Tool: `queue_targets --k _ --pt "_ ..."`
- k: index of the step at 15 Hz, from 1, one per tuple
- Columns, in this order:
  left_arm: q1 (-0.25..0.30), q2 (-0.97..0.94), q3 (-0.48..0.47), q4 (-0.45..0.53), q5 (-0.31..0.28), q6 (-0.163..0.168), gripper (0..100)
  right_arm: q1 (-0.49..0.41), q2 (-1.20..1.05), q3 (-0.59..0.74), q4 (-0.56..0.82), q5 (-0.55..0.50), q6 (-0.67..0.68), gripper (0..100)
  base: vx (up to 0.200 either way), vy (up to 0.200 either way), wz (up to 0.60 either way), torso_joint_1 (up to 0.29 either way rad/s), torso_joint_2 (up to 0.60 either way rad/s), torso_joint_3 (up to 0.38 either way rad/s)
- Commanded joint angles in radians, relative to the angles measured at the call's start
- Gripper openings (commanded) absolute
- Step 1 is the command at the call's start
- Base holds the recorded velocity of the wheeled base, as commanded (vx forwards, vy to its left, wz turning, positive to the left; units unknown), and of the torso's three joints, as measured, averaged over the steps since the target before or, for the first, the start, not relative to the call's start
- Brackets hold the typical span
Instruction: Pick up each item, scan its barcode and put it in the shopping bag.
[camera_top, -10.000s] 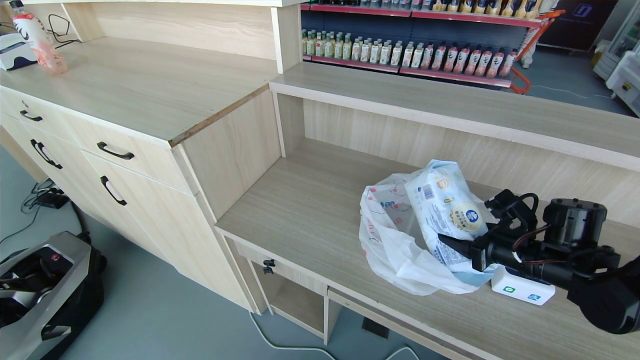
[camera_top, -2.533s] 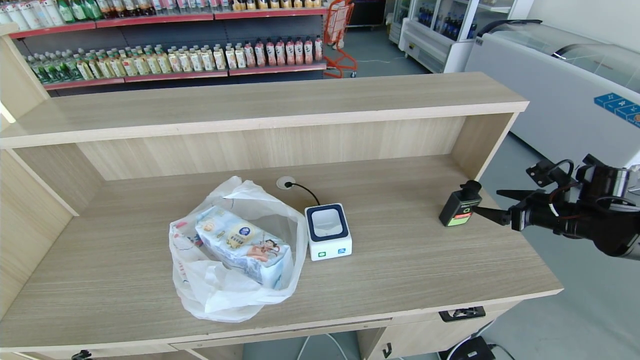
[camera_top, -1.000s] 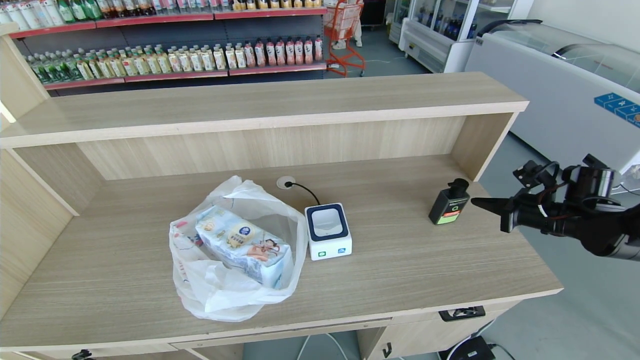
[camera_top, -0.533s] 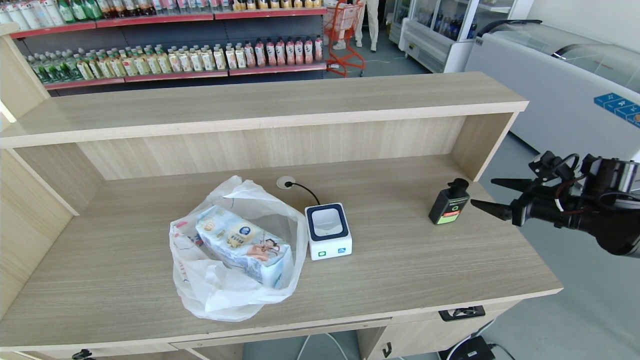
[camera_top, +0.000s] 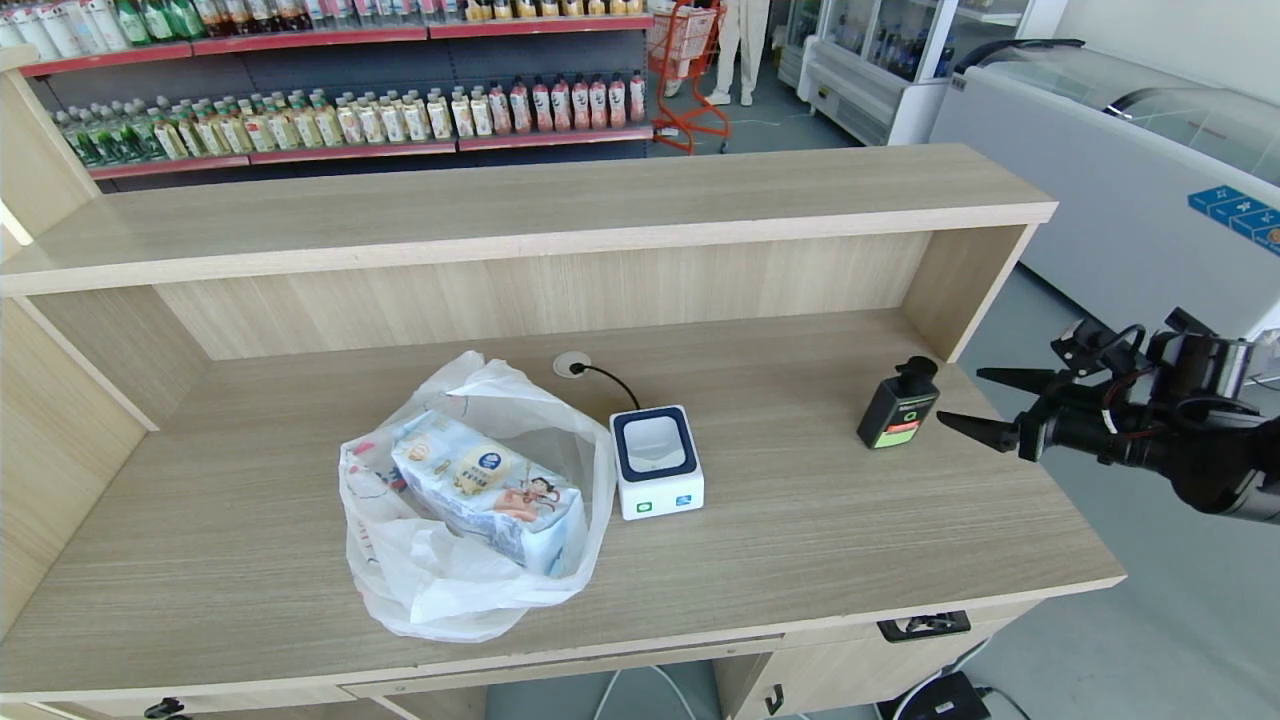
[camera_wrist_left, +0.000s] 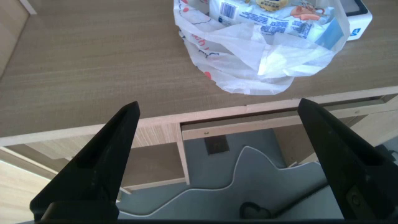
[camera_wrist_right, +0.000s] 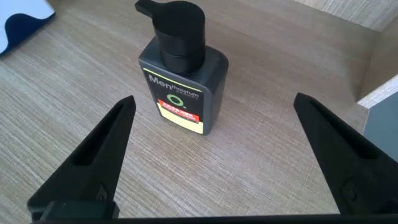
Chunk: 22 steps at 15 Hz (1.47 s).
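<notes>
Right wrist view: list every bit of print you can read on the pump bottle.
"Men": large letters on the pump bottle, top of its label; the smaller letters after it are too small to read.
"O.": large, mid-label.
Red band and pale panel below: print too blurred to read.

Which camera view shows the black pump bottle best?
The right wrist view: the pump bottle stands upright, close and whole, ahead of the open right gripper. The head view shows it small, near the right end of the counter. The left wrist view faces the shopping bag.
</notes>
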Motion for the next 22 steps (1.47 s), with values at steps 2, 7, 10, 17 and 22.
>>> queue_targets --k 2,7,10,17,22 --pt "0.0 0.001 0.0 0.0 0.0 0.0 100 0.003 0.054 -0.016 0.0 0.05 -0.003 100 0.0 0.0 0.0 0.0 0.0 0.0" --pt "0.0 0.001 0.0 0.0 0.0 0.0 100 0.037 0.113 -0.099 0.0 0.07 0.002 100 0.0 0.0 0.0 0.0 0.0 0.0" --pt "0.0 0.001 0.0 0.0 0.0 0.0 100 0.048 0.13 -0.111 0.0 0.114 0.0 100 0.0 0.0 0.0 0.0 0.0 0.0" --pt "0.0 0.001 0.0 0.0 0.0 0.0 100 0.06 0.173 -0.159 0.0 0.12 0.002 100 0.0 0.0 0.0 0.0 0.0 0.0" --pt "0.0 0.001 0.0 0.0 0.0 0.0 100 0.089 0.173 -0.162 -0.001 0.14 0.008 100 0.0 0.0 0.0 0.0 0.0 0.0"
